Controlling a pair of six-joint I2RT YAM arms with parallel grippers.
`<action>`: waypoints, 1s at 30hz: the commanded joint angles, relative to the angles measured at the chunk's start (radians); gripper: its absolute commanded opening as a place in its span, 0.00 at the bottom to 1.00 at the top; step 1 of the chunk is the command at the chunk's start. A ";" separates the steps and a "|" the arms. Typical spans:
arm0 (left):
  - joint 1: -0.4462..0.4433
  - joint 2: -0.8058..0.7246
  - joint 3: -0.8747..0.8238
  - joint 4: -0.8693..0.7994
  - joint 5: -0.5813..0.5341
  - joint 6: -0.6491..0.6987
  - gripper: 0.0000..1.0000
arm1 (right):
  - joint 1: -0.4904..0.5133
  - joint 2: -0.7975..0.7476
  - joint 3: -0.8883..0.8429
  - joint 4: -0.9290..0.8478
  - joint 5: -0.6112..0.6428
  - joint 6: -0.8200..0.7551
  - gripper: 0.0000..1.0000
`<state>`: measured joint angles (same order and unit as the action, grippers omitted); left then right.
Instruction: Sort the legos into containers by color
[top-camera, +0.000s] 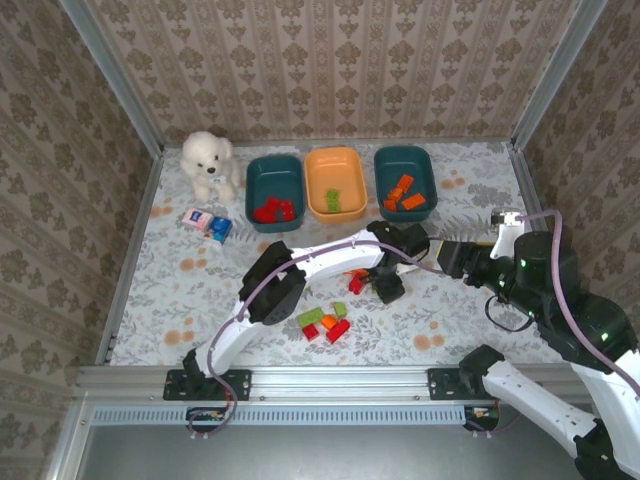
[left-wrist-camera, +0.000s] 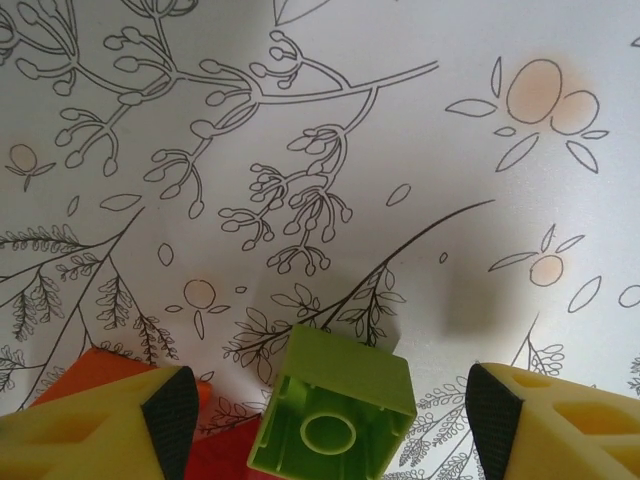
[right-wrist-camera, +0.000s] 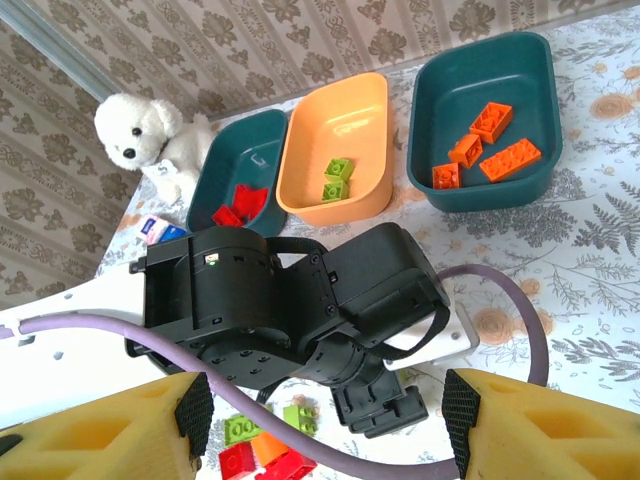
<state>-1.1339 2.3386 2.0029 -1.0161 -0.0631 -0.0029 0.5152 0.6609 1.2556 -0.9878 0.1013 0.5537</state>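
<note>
Green lego: in your left wrist view, a light green square brick with its hollow underside and one round tube turned to the camera. It sits over the flowered table cover, with a red brick and an orange brick just beside it.
Left gripper: spread. The green lego sits between the fingers with a gap on each side, so you pinch nothing.
Right gripper: spread wide with nothing between its pads, near the left arm's black wrist.
Loose legos: a small cluster of green, red and orange on the table beside the left arm. A second group, red and orange, lies by the left gripper.
Left teal bin: red legos.
Orange bin: two green legos.
Right teal bin: orange legos — four in your right wrist view.
Bystanders: white plush bear and blue-white object — both left of the bins.
</note>
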 joint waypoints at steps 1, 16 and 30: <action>-0.003 0.034 0.007 -0.022 -0.040 -0.002 0.74 | 0.000 0.008 0.028 -0.008 0.005 -0.003 0.65; -0.027 -0.001 -0.038 -0.009 -0.081 -0.020 0.64 | 0.000 0.023 0.008 0.016 -0.001 -0.002 0.67; -0.021 0.012 -0.061 0.011 -0.110 -0.055 0.33 | 0.000 0.029 0.000 0.028 -0.008 0.004 0.67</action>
<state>-1.1664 2.3501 1.9682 -1.0031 -0.1188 -0.0418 0.5152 0.6861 1.2575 -0.9730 0.0982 0.5537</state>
